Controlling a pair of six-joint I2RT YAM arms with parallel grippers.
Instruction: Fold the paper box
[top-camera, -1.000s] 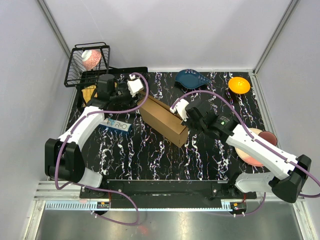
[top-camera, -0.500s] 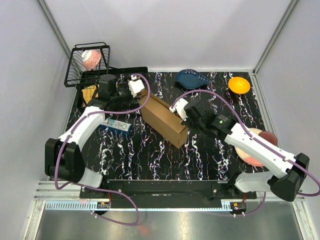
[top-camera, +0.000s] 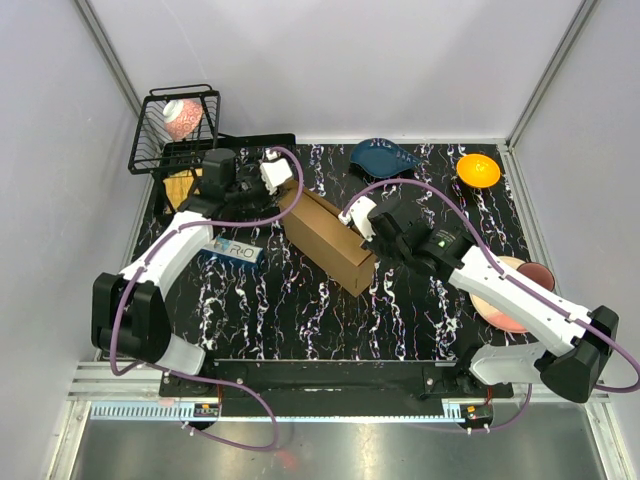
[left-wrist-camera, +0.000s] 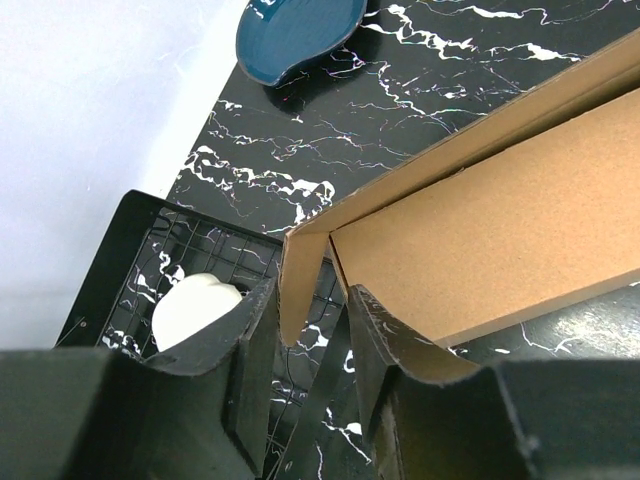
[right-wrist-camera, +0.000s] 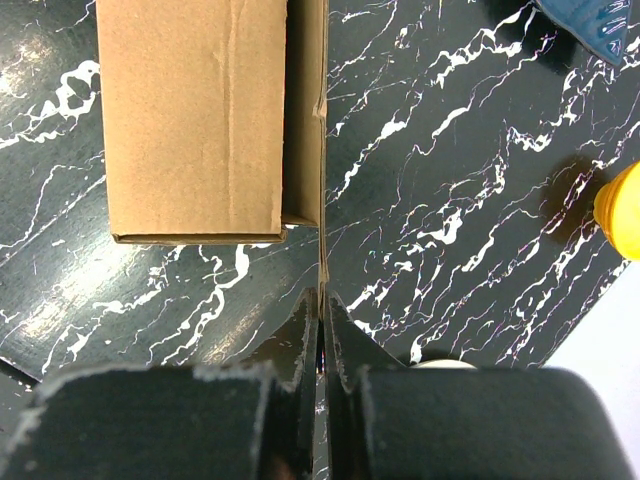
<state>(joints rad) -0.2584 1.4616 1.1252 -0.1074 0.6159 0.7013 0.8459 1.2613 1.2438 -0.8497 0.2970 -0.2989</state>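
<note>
Centrally, on the black marbled table (top-camera: 300, 320), the paper box (top-camera: 325, 238) lies diagonally. It is long and partly formed, with side walls raised at its far-left end. The arms sit at opposite ends, likely so one steadies the box while the other folds. Right gripper (right-wrist-camera: 322, 305) is clenched on a thin flap seen edge-on at the near-right end, pinning the box in place. Left gripper (left-wrist-camera: 312, 315) straddles the far-left corner wall with its fingers apart. Card sits between them unpinched, so the gripper is released, probably lining up a bite.
</note>
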